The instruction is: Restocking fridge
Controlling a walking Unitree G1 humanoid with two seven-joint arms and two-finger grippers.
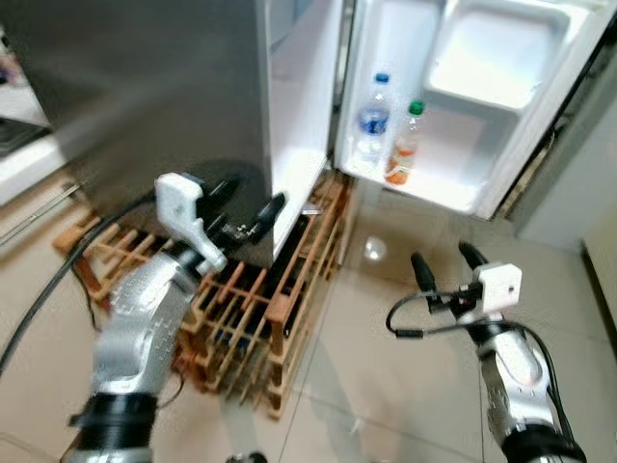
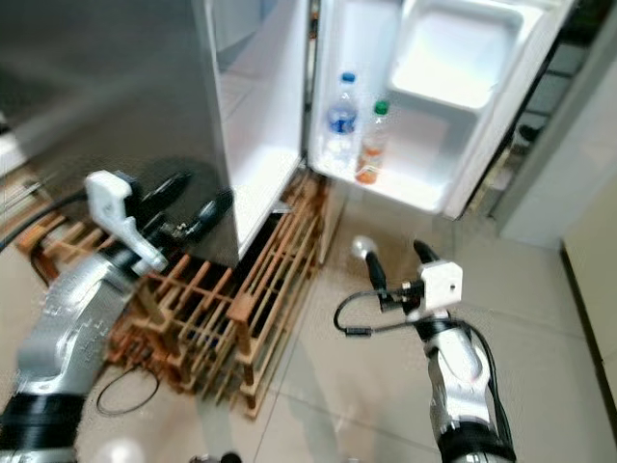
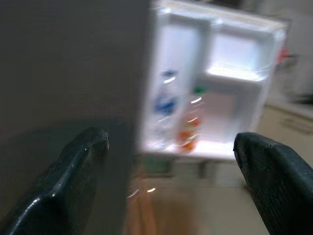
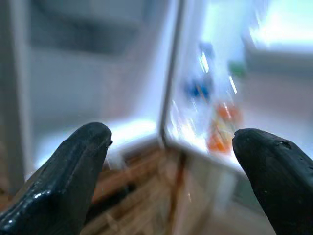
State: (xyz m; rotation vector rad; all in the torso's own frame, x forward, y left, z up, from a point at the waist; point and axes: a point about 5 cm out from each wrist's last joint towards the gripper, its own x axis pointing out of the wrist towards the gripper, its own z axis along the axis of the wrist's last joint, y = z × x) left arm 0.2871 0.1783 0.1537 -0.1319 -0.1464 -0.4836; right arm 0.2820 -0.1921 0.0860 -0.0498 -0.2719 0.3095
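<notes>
Fridge [image 1: 174, 96] stands ahead of us on a wooden pallet [image 1: 260, 318], its door [image 1: 482, 106] swung open. Going left to right, our left gripper [image 1: 253, 204] hangs before the steel side with jaws spread and empty; the door shelf holds a blue-labelled bottle [image 1: 373, 121] beside an orange-labelled bottle [image 1: 406, 145], writing too blurred to read. Our right gripper [image 1: 445, 262], fingers apart, hovers over the tiled floor [image 1: 405, 386].

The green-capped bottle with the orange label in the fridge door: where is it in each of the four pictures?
Left eye view: green-capped bottle, upper middle, on the door shelf.
Right eye view: upper middle.
Left wrist view: blurred, centre, between the left claw's fingers.
Right wrist view: blurred, right of centre.
Shared landmark: the blue-capped water bottle standing beside it.
</notes>
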